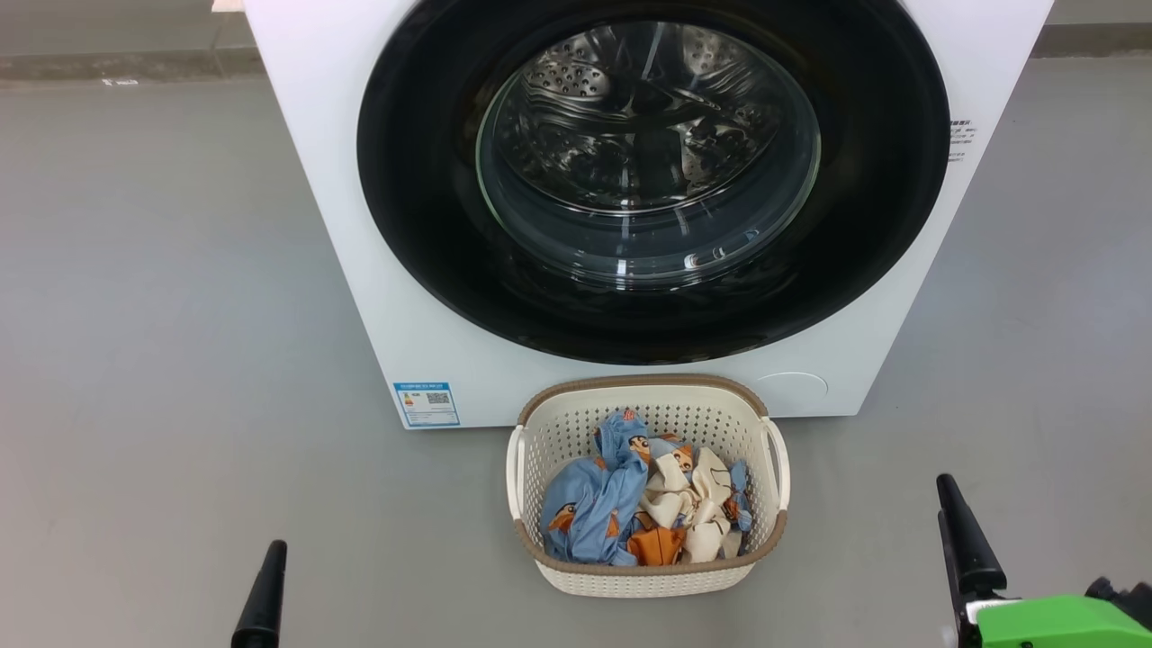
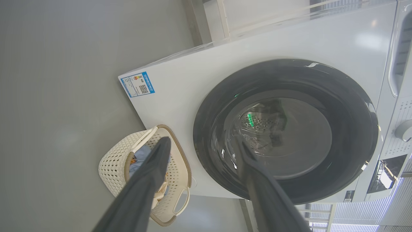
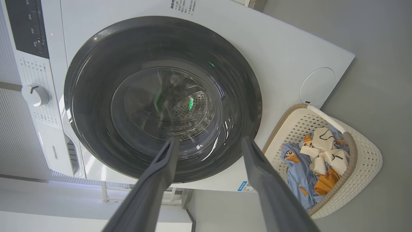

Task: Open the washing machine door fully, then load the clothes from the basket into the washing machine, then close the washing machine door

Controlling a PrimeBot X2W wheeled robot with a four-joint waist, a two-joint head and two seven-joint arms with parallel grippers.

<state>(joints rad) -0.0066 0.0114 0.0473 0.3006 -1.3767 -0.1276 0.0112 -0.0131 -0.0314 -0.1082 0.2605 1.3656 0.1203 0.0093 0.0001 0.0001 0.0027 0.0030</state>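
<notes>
The door on the washing machine is shut, and you can see the drum through the glass. The basket sits on the grey floor right in front of the machine, below the door. The clothes are piled inside it: blue, cream, a bit of orange. My left gripper has its fingers spread wide with nothing between them, same for my right gripper. Both hang short of the machine, touching nothing.
</notes>
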